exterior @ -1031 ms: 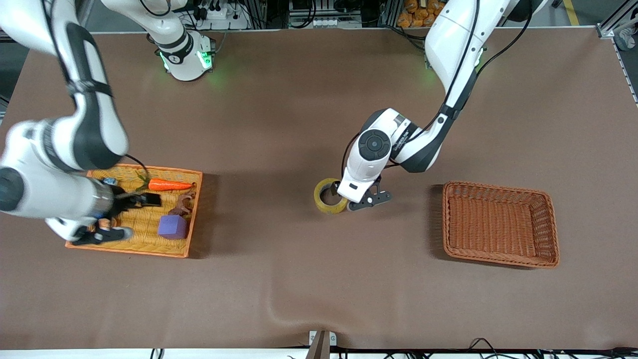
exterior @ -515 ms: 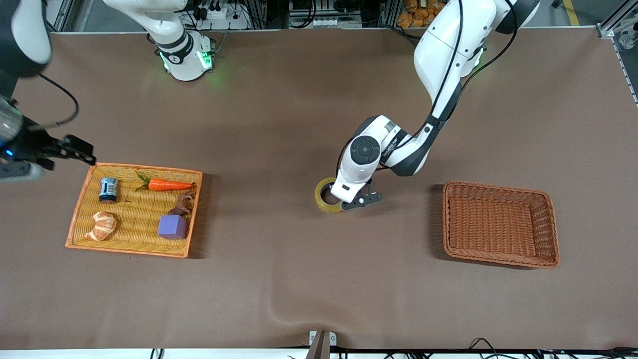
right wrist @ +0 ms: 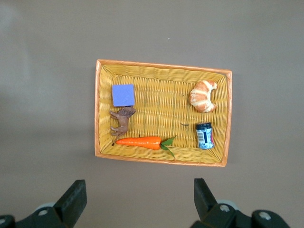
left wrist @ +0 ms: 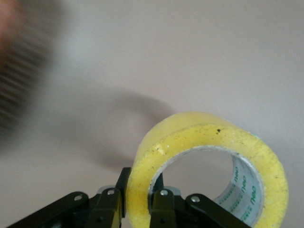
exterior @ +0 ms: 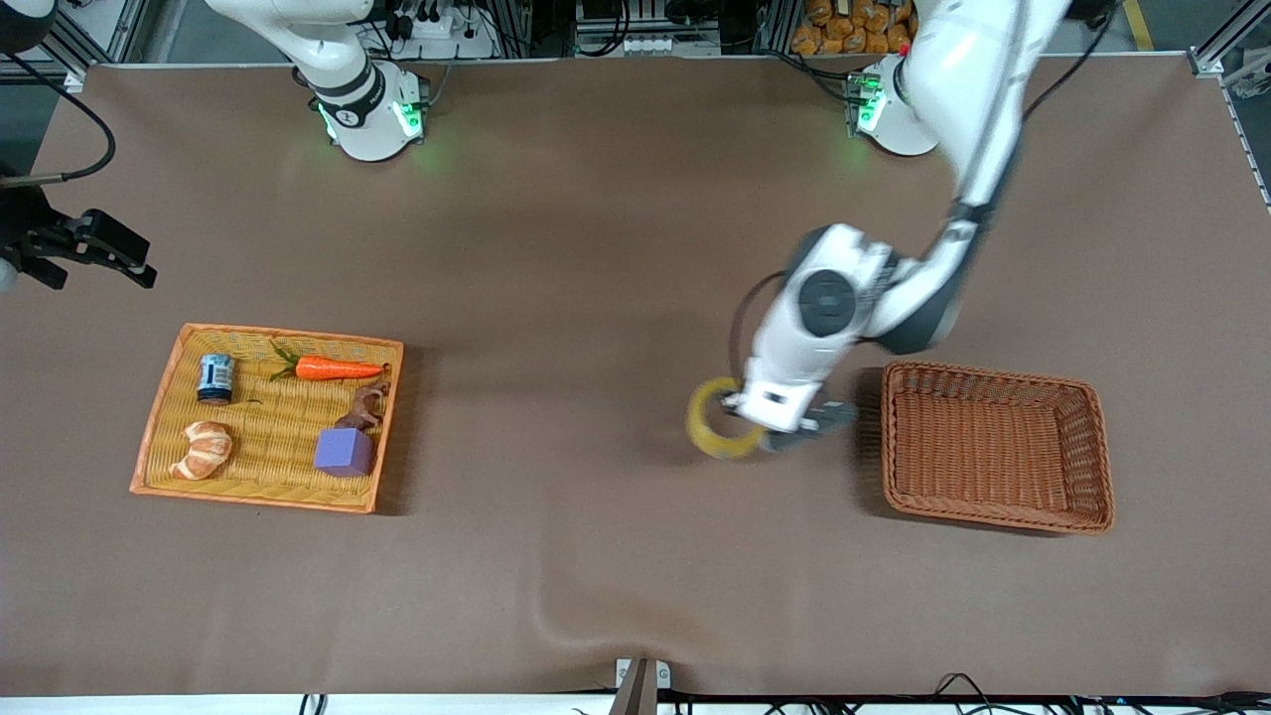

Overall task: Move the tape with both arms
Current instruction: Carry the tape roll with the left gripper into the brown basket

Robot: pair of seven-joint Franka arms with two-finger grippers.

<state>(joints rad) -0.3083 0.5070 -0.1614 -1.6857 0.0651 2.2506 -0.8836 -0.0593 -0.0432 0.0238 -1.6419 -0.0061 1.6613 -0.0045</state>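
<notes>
Carrying tape [exterior: 717,431] in left hand [exterior: 784,425] beside brown basket [exterior: 995,447]

Even, bright overhead light; you get soft shadows beside both baskets, cast toward the table's middle. Motion blur smears the left arm [exterior: 864,308] and the tape [exterior: 720,432] in the front view. Left wrist view: the tape [left wrist: 209,166] is sharp, its shadow soft on the table; the basket [left wrist: 21,71] at the edge is streaked. Right wrist view is crisp, no glare.
</notes>
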